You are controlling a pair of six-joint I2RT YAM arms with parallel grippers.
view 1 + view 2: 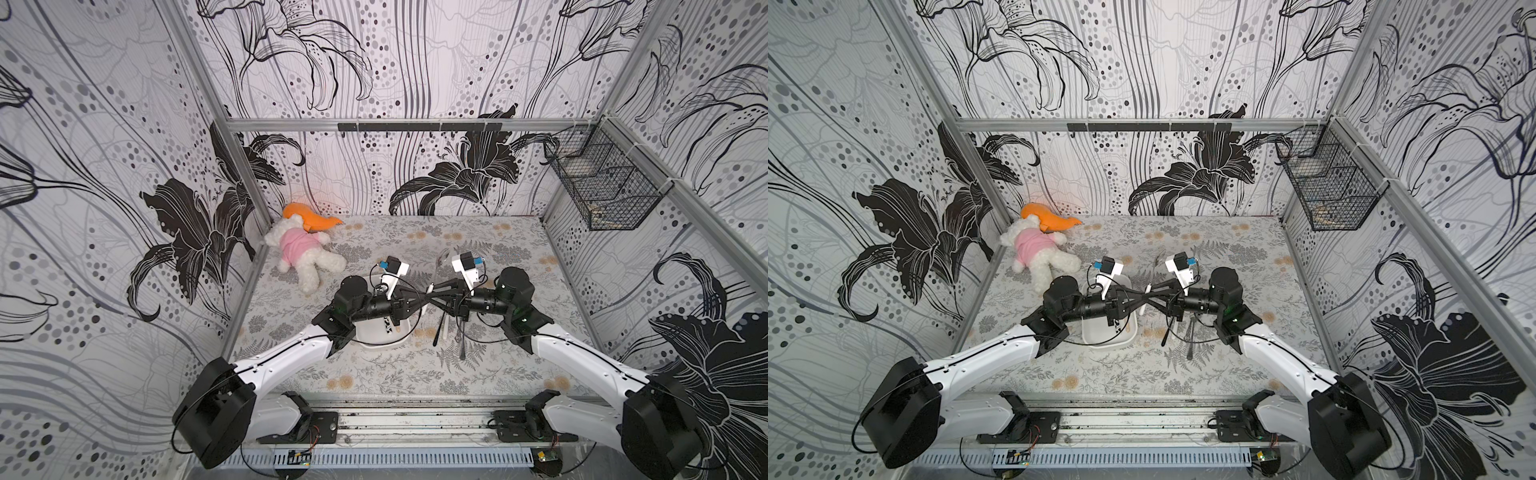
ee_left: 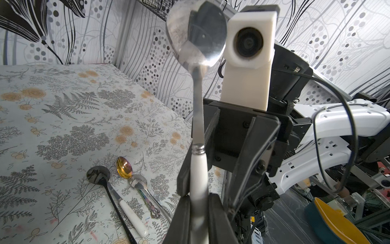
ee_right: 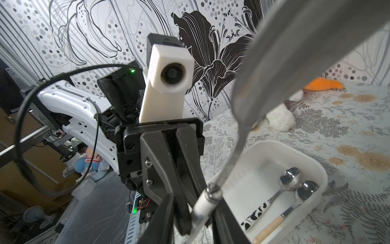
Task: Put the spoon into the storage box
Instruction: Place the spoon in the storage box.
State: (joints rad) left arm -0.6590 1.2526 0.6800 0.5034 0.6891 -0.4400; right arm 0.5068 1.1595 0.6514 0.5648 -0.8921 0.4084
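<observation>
A spoon (image 2: 197, 40) with a steel bowl and a white handle stands tilted above the table between the two arms; its bowl also shows in a top view (image 1: 443, 254). My left gripper (image 2: 197, 199) is shut on the white handle. My right gripper (image 3: 194, 203) reaches in from the opposite side, jaws on either side of the same handle, with a gap on one side. The storage box (image 3: 316, 179), a shallow white tray, lies under my left wrist (image 1: 386, 344) and holds two spoons (image 3: 290, 176).
Four more spoons (image 2: 124, 169) lie on the flowered cloth right of the box, seen in a top view (image 1: 436, 332). A plush toy (image 1: 299, 253) and an orange thing (image 1: 309, 218) lie at the back left. A black wire basket (image 1: 602, 183) hangs on the right wall.
</observation>
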